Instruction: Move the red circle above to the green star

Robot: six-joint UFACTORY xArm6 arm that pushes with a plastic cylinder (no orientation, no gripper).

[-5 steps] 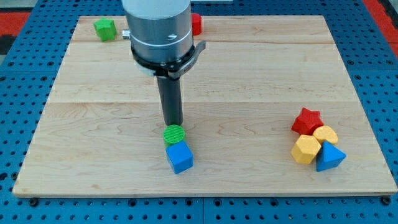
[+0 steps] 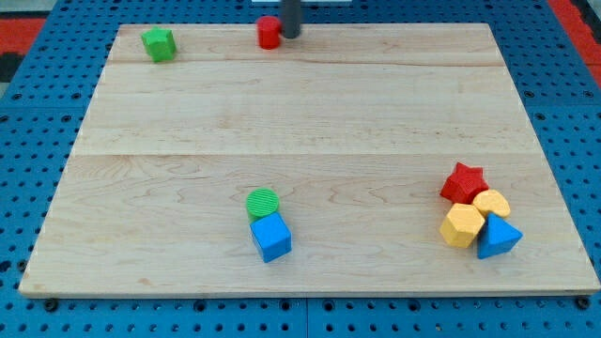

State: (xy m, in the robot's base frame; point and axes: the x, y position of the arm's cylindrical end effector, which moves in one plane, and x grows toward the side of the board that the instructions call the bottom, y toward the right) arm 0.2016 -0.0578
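The red circle (image 2: 269, 32) is a small red cylinder at the board's top edge, left of centre. My tip (image 2: 291, 36) stands right against its right side; only the rod's lower end shows. The green star (image 2: 159, 43) lies at the top left corner, well to the left of the red circle.
A green circle (image 2: 264, 203) sits just above a blue cube (image 2: 271, 237) at bottom centre. At the lower right a red star (image 2: 463, 182), a yellow heart (image 2: 492, 204), a yellow hexagon (image 2: 462, 226) and a blue triangle (image 2: 497, 237) are clustered. The wooden board (image 2: 310, 122) lies on a blue pegboard.
The arm has moved from above the green circle to the view's top, so my tip is now beside the red circle. The red circle has shifted a little left.
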